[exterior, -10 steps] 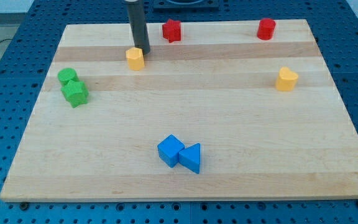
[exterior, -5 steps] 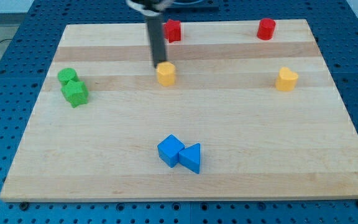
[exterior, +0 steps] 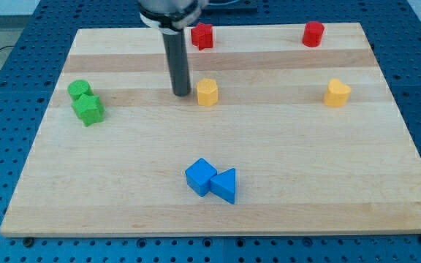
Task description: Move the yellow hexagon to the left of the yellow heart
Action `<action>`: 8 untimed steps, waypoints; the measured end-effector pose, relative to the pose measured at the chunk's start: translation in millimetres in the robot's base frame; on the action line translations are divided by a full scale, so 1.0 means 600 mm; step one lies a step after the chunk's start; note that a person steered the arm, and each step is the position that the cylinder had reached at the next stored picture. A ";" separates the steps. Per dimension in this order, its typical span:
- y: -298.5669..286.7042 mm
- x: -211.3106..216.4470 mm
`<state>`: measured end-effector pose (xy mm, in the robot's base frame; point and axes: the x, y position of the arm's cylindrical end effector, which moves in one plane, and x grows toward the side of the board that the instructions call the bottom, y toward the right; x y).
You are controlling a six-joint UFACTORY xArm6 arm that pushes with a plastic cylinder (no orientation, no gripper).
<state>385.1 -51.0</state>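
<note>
The yellow hexagon (exterior: 207, 92) sits on the wooden board (exterior: 283, 168) a little left of centre, in the upper half. The yellow heart (exterior: 336, 93) lies far to its right at about the same height. My tip (exterior: 181, 94) stands just left of the hexagon, a small gap between them; the dark rod rises straight up from it.
A red block (exterior: 202, 35) and a red cylinder (exterior: 313, 33) sit near the top edge. Two green blocks (exterior: 85, 101) touch at the left. A blue cube (exterior: 200, 177) and a blue triangle (exterior: 224, 185) touch at the bottom centre.
The yellow hexagon has slid right and slightly down across the board. My tip has followed it, moving from above it to its left side.
</note>
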 end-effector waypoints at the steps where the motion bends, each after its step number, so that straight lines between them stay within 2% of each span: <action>1: 0.114 0.022; 2: 0.191 0.025; 4: 0.169 0.023; 5: 0.213 0.010; 6: 0.296 0.005; 7: 0.328 0.005; 8: 0.311 -0.039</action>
